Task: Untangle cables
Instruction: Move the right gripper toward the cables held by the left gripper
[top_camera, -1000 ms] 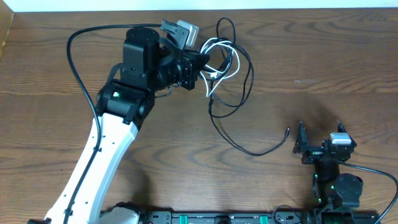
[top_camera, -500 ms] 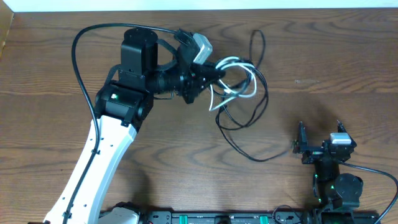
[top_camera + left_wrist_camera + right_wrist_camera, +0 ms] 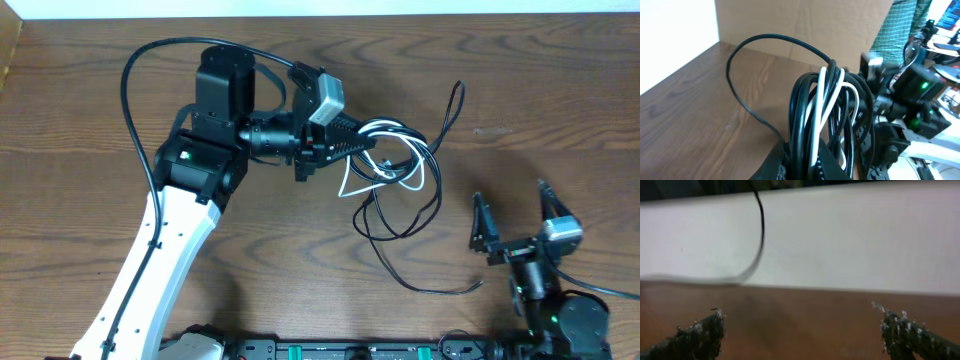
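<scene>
Plainly the tangle [image 3: 810, 142] is nowhere near sorted: the black cord [image 3: 799, 110] and the white cord [image 3: 818, 117] run together as one bunch, the white strands threaded among the black coils, and from the left wrist view I cannot tell which strand passes over which. My left tool [image 3: 368, 143] is clamped on that bunch, both cords pinched together at the root of the loops, so the whole lot hangs off it over the middle of the bench [image 3: 560, 90]. From overhead the white loops sit just beyond the tips, with black loops spread around and below them. One black loop pokes out toward the far side, and one black tail trails down across the bench to end just beside my right tool [image 3: 512, 215]. That tool stands with its jaws wide apart and nothing between them, near the front right edge, well apart from the bunch itself. Its own camera shows only a blurred black strand ahead of the tips. As I judge it, what is done so far is only the gathering and lifting. Nothing has been parted. What is left is the real work: get a second hold, most likely on that free black tail or on a white loop, draw the white out of the black coils, and lay the two cords apart.
</scene>
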`<state>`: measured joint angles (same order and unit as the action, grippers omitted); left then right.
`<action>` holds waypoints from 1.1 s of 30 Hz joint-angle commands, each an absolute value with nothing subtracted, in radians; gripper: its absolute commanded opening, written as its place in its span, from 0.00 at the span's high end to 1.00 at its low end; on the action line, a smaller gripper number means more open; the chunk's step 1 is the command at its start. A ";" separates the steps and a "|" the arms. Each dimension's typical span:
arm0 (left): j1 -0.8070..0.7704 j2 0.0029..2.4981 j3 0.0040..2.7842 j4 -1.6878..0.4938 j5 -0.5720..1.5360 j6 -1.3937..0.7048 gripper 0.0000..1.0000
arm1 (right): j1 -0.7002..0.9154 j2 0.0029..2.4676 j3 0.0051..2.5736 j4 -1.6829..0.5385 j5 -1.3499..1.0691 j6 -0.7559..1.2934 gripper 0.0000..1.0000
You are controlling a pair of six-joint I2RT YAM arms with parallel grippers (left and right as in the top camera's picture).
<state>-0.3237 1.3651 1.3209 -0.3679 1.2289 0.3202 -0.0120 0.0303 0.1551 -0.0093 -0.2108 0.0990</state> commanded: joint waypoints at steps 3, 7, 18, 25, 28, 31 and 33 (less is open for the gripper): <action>-0.380 1.350 1.328 -0.366 1.272 0.340 0.92 | -0.019 0.183 0.401 -0.147 -0.229 0.062 0.01; -0.385 1.350 1.328 -0.381 1.272 0.340 0.92 | -0.019 0.399 0.656 -0.386 -0.296 0.057 0.01; -0.385 1.350 1.328 -0.501 1.267 0.487 0.92 | -0.019 0.707 0.980 -0.636 -0.638 0.066 0.01; -0.385 1.350 1.328 -0.561 1.285 0.505 0.92 | -0.019 0.748 0.978 -0.690 -0.647 0.191 0.01; -0.385 1.350 1.328 -0.567 1.309 0.505 0.92 | -0.019 0.762 0.978 -0.693 -0.647 0.218 0.01; -0.385 1.350 1.328 -0.568 1.405 0.505 0.92 | -0.019 0.789 0.978 -0.701 -0.647 0.233 0.01; -0.385 1.350 1.328 -0.568 1.439 0.505 0.93 | -0.019 0.810 0.978 -0.713 -0.659 0.234 0.01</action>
